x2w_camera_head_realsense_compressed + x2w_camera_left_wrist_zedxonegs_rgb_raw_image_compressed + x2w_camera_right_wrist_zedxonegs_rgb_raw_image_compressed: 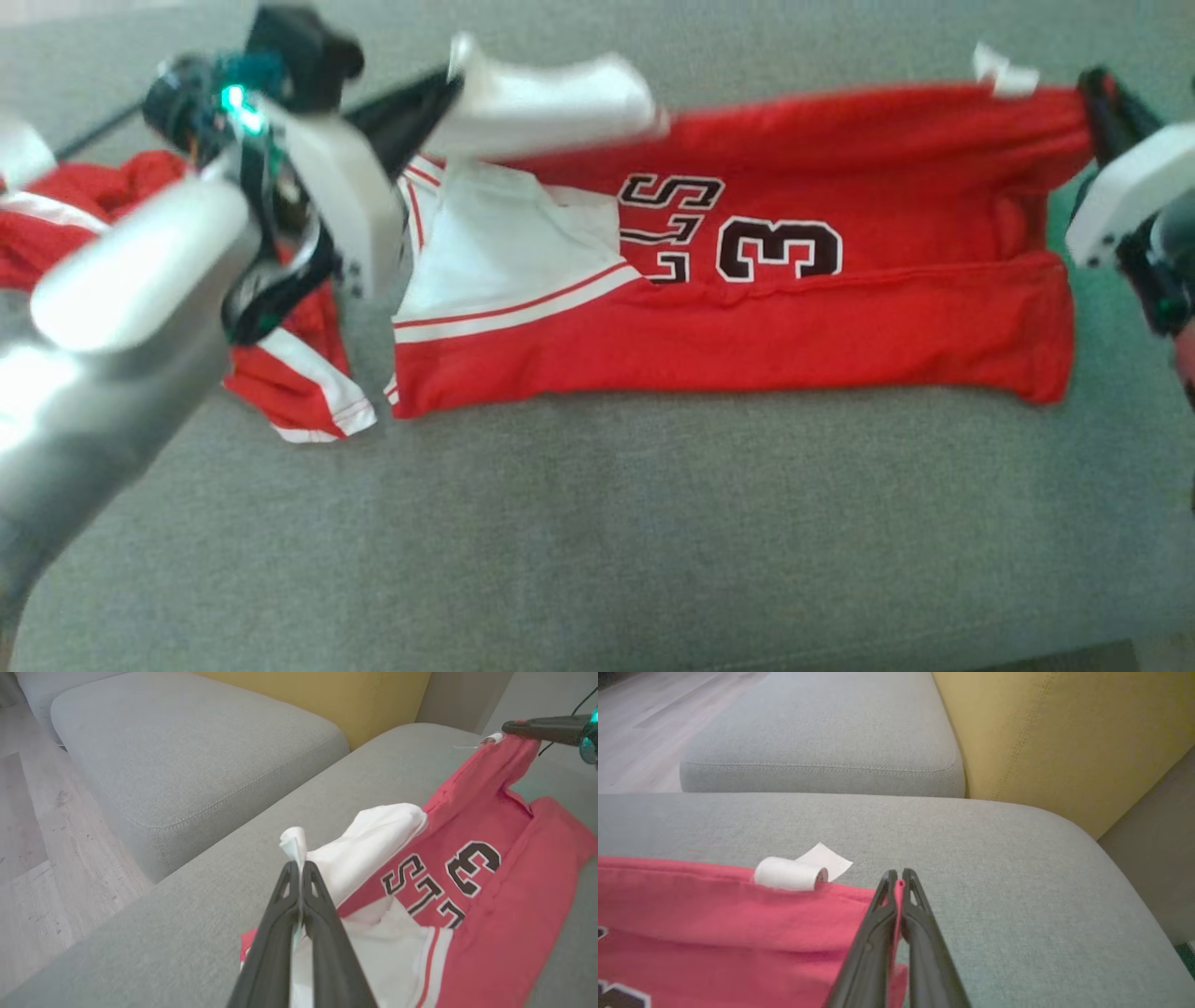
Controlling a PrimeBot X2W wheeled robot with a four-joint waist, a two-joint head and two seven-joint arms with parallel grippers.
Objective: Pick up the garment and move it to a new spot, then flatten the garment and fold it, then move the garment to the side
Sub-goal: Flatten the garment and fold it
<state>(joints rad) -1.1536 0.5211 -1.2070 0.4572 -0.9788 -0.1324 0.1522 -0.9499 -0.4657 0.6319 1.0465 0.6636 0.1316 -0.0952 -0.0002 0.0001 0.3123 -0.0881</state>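
The garment (840, 308) is a red jersey with a white panel and a dark "3", stretched across the grey sofa seat (597, 523). Its near half lies folded on the seat and its far edge is lifted. My left gripper (453, 79) is shut on the white sleeve part at the garment's left end. The left wrist view shows white cloth pinched at the left gripper's tips (297, 865), with the garment (490, 905) beyond. My right gripper (1092, 89) is shut on the red far right corner. In the right wrist view the right gripper (899, 879) pinches the garment (714, 914) beside a rolled white label (789, 875).
Another red and white cloth (299, 383) lies bunched at the left under my left arm. Beyond the seat stand a second grey cushion (822, 742) and a yellow cushion (1064, 732), with wooden floor (28, 835) to the side.
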